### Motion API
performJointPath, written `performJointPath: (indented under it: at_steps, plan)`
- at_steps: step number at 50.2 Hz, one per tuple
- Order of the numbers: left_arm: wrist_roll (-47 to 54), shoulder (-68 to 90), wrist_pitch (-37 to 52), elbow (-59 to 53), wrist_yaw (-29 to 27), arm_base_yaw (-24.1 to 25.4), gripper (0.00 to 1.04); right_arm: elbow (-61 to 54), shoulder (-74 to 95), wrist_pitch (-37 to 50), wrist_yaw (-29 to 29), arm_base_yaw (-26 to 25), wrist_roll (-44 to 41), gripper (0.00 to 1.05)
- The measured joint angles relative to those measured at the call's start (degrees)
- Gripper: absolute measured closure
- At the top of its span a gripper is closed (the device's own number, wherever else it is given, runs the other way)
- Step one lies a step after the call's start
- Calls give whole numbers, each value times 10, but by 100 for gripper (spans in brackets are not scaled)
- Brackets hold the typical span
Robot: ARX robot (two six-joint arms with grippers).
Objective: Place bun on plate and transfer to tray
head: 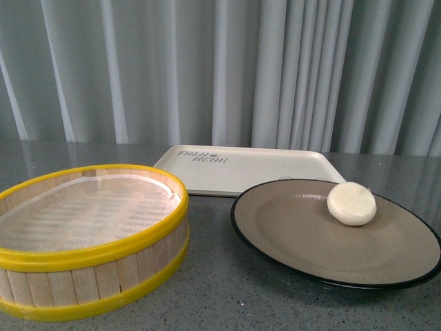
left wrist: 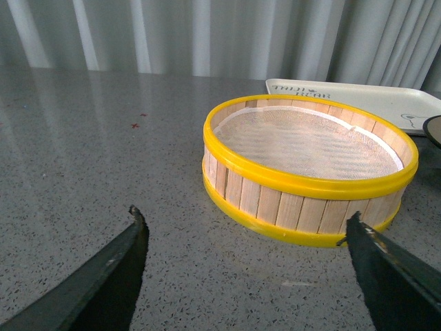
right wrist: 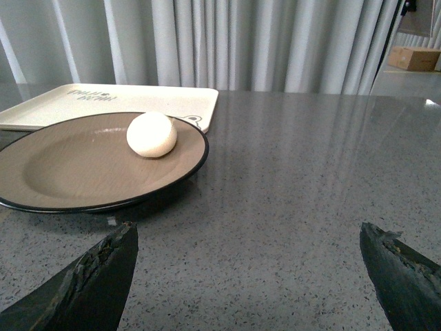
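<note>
One step to go, by the look of it: plate (head: 275, 234) onto tray (head: 262, 169)
Front: bun (head: 351, 203) already on plate, far-right part; tray just behind plate; steamer basket (head: 89, 255) left of plate
Left wrist: left gripper (left wrist: 244, 214) spread wide, empty, facing basket
Right wrist: right gripper (right wrist: 246, 227) wide open, empty, near plate, not touching
Pinch rim clear of bun, hold level against rolling, lift over tray lip, set down slow
</note>
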Motion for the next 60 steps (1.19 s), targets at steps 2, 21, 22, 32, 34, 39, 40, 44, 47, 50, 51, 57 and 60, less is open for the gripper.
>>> performJointPath:
  at_steps: [2, 21, 22, 32, 34, 39, 40, 44, 47, 50, 51, 57, 60]
  plan:
    - [0, 0, 0, 0, 0, 0, 10, 0, 0, 0, 0, 0, 0, 9]
    - [0, 0, 0, 0, 0, 0, 7, 0, 0, 0, 0, 0, 0, 9]
    - [0, 0, 0, 0, 0, 0, 7, 0, 0, 0, 0, 0, 0, 9]
    - [0, 0, 0, 0, 0, 0, 7, 66, 139, -43, 130, 32, -26, 9]
    - [0, 0, 0, 0, 0, 0, 7, 81, 173, -30, 116, 32, -68, 9]
    - [0, 0, 0, 0, 0, 0, 7, 121, 256, -2, 57, 31, -223, 9]
    - [0, 0, 0, 0, 0, 0, 7, 129, 269, 2, 50, 33, -266, 9]
    - [0, 0, 0, 0, 0, 0, 7, 178, 328, -28, 27, 63, -440, 9]
    - [0, 0, 0, 0, 0, 0, 7, 193, 352, -51, 20, 90, -522, 9]
    - [0, 0, 0, 0, 0, 0, 7, 198, 375, -52, 10, 112, -584, 9]
    - [0, 0, 0, 0, 0, 0, 7, 201, 385, -50, 6, 120, -606, 9]
    - [0, 0, 0, 0, 0, 0, 7, 214, 445, -15, -16, 156, -676, 9]
    - [0, 0, 0, 0, 0, 0, 7, 217, 476, 9, -22, 168, -703, 9]
